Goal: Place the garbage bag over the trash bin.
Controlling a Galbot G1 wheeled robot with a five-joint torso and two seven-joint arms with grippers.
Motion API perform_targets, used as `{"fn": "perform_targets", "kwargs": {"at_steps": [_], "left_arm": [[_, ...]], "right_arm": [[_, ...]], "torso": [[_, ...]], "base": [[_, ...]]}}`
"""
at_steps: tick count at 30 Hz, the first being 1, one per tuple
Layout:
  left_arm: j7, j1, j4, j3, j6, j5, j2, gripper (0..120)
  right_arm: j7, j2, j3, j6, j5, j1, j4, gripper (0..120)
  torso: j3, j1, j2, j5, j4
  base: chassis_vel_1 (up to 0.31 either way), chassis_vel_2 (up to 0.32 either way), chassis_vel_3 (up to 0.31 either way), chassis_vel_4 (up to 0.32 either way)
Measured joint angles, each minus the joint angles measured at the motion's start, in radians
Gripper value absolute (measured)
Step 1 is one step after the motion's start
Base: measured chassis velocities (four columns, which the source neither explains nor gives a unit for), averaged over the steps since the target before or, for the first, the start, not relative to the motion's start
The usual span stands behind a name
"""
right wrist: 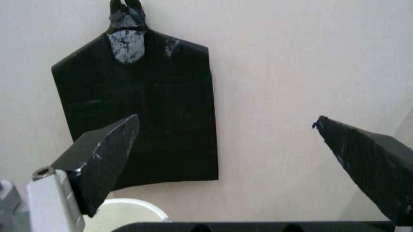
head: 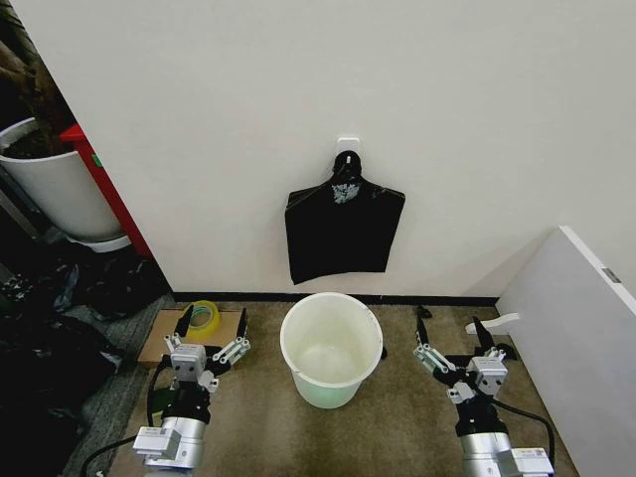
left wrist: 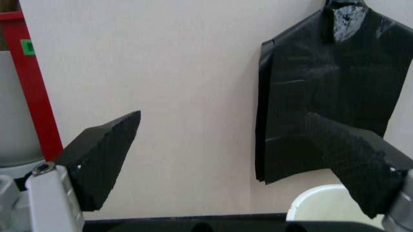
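The bin [head: 331,348] stands upright on the floor, mouth up, close to the wall [head: 298,99]. Directly above and behind the bin, a flat black bag bundle [head: 344,234] hangs from a hook [head: 347,149], its long axis vertical, knot at the top and lower edge just over the bin's rim. The left gripper [head: 210,341] sits low to the left of the bin, fingers spread wide and empty, pointing toward the wall. The right gripper [head: 454,343] mirrors it on the bin's right, also wide open and holding nothing. Behind the left gripper, seen between its fingers, a tape roll [head: 204,316] lies on cardboard [head: 159,338].
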Motion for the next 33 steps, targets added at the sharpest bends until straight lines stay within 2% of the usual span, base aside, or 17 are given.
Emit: {"fn": "perform_targets", "kwargs": {"at_steps": [23,29,30,32,33], "left_arm": [[-0.002,-0.004,0.011,0.000,-0.005,0.006,0.004,100],[-0.004,-0.002,0.017,-0.012,-0.008,0.005,0.010,100],[-0.005,-0.001,0.018,-0.016,-0.009,0.002,0.013,100],[-0.005,-0.002,0.018,-0.017,-0.009,0.001,0.015,100],[-0.005,-0.006,0.022,-0.017,-0.009,-0.004,0.020,100]], "right_arm": [[0.005,-0.016,-0.006,-0.026,0.033,0.020,-0.014,100],[0.006,-0.051,-0.034,-0.078,0.156,0.065,-0.032,100],[0.008,-0.069,-0.042,-0.108,0.223,0.098,-0.045,100],[0.008,-0.076,-0.044,-0.121,0.254,0.110,-0.050,100],[0.009,-0.092,-0.046,-0.151,0.330,0.144,-0.057,100]], "torso": [[0.000,0.000,0.000,0.0000,-0.0001],[0.000,0.000,0.000,0.0000,0.0000],[0.000,0.000,0.000,0.0002,0.0002],[0.000,0.000,0.000,0.0001,-0.0001],[0.000,0.000,0.000,0.0001,0.0000]], "base": [[0.000,0.000,0.000,0.000],[0.000,0.000,0.000,0.000],[0.000,0.000,0.000,0.000],[0.000,0.000,0.000,0.000],[0.000,0.000,0.000,0.000]]}}
